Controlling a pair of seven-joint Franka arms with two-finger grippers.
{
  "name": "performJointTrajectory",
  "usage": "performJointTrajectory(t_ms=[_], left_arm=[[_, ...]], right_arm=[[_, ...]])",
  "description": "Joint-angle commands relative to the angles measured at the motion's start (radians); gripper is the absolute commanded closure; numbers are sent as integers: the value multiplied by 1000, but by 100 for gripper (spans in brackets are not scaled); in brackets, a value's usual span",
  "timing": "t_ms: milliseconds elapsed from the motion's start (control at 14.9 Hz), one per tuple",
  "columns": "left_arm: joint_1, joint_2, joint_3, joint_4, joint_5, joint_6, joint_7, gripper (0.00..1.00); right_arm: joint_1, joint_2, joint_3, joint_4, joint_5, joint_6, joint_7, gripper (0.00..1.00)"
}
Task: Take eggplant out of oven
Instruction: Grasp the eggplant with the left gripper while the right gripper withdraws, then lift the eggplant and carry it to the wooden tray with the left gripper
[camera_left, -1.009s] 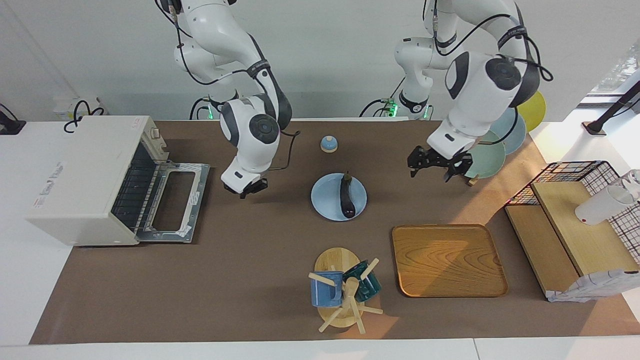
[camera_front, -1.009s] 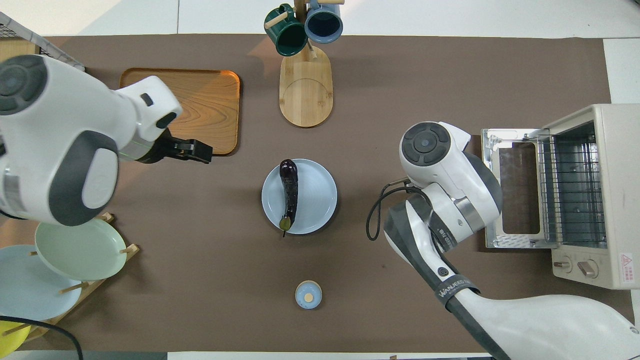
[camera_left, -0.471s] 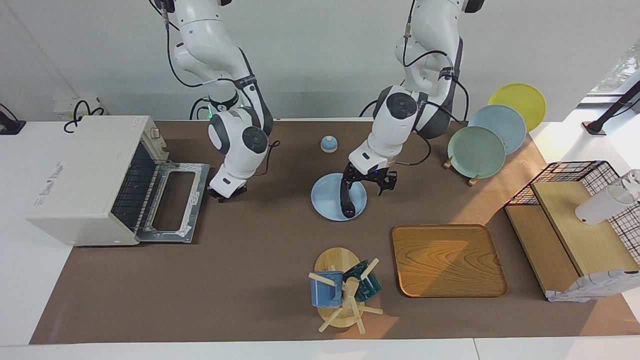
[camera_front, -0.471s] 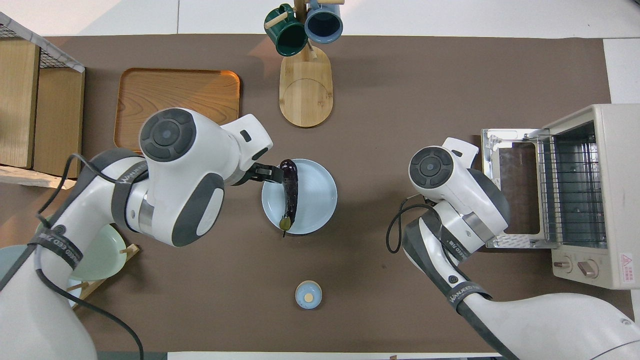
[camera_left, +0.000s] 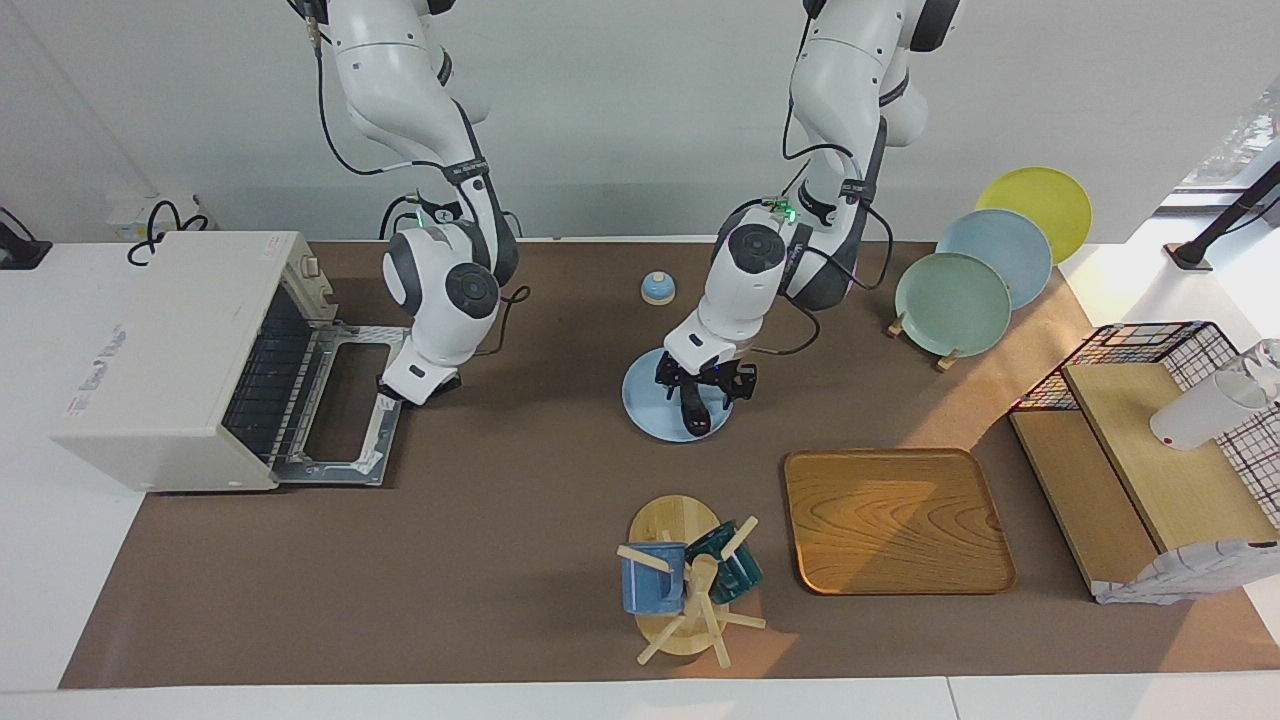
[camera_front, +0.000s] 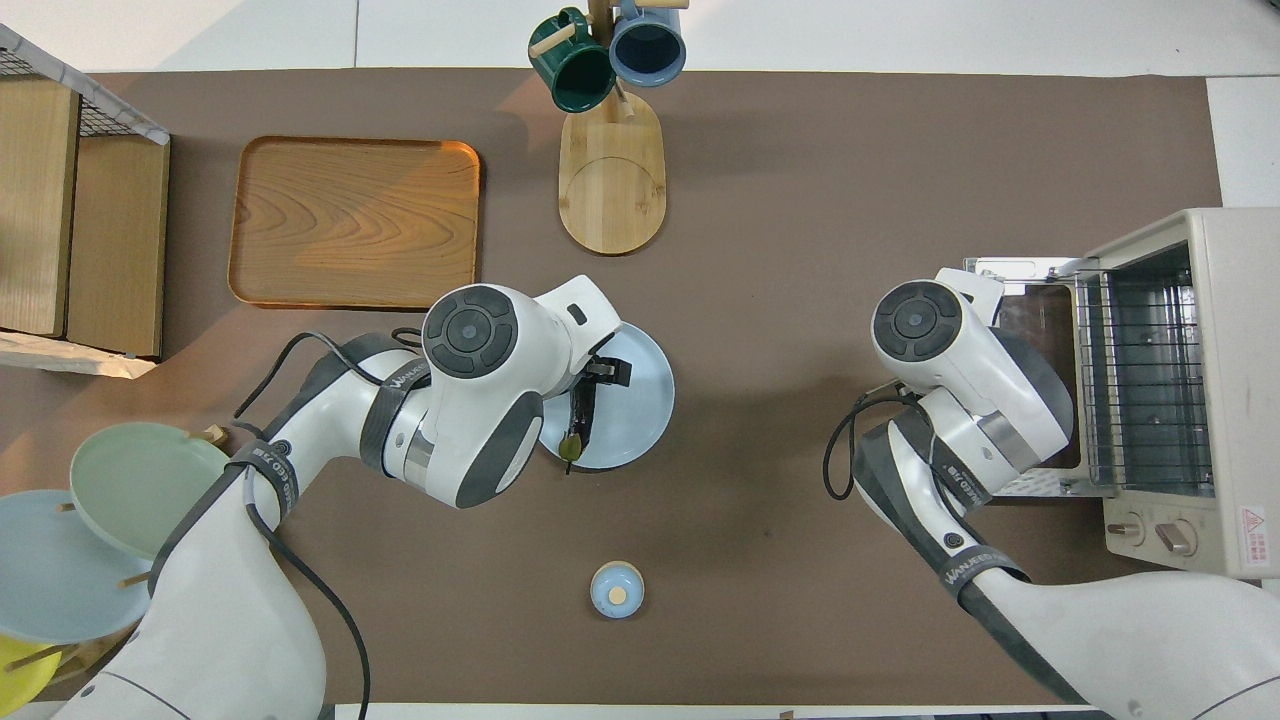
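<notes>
The dark purple eggplant lies on a light blue plate in the middle of the table, outside the oven. My left gripper is low over the plate, open, with one finger on each side of the eggplant. In the overhead view the left gripper covers most of the eggplant; only its stem end shows on the plate. The cream oven stands at the right arm's end, door dropped open, racks bare. My right gripper hangs by the door's edge.
A small blue bell sits nearer the robots than the plate. A mug rack and a wooden tray lie farther out. A rack of plates and a wire shelf stand at the left arm's end.
My left arm swung from near the plate rack to the blue plate and lowered around the eggplant. My right gripper drifted toward the oven door and sank lower.
</notes>
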Motion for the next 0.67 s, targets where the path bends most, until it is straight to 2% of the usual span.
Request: performJointTrajectory(t_ms=[0,269,471,605], left_arm=[[-14,-4,15,-14,-16,21,-6,1],[-14,-7,12,-18,-16,16,-9,12],[-26,-7,12,-18,-16,13,-18,15],[-29,-10,12,-24,-16,13,-19,20]], right_arm=[[-21,-41,7,6,-26,-60,-69,100],[-88,-121,10,50,-29,-139,-223,100],[-147,-173,10,51,-29,-172,-315,100],[-200,-197,10,51,-28,-179,-388,100]])
